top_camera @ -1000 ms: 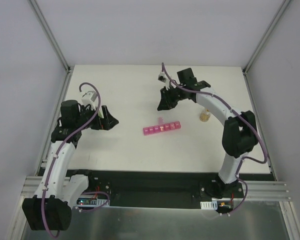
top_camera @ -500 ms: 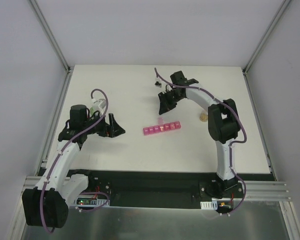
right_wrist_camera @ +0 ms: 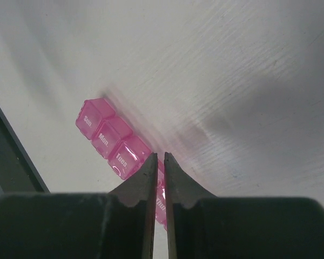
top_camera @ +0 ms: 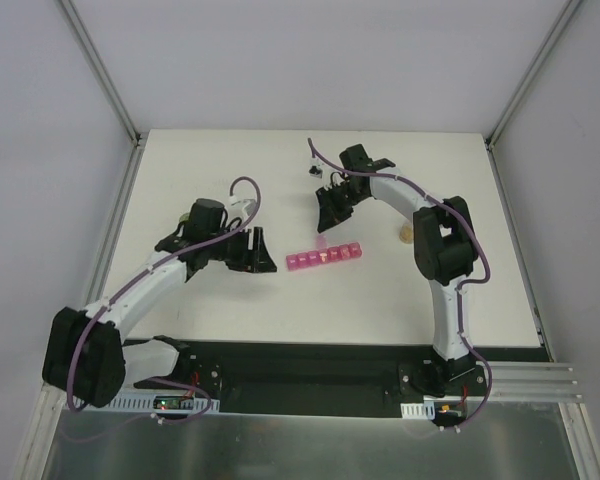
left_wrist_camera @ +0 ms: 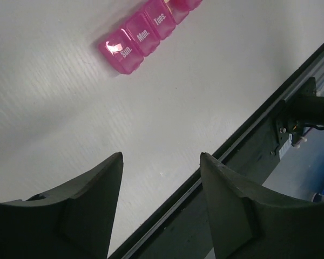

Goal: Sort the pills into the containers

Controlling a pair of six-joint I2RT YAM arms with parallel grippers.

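Left gripper, jaws apart and empty, has swung right toward the bright-pink plastic strip of seven square compartments while right gripper has clenched shut just above it, nothing visibly held, so sorting looks barely begun

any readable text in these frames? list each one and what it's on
"Sun." on the end lid of the pink containers; also legible in the right wrist view.
"Mon." on the second lid.
"Tues." on the third lid.
Fourth lid: label cut off here and mostly behind the right gripper in its own view, so unreadable.
Top external view: lid print too small to read.
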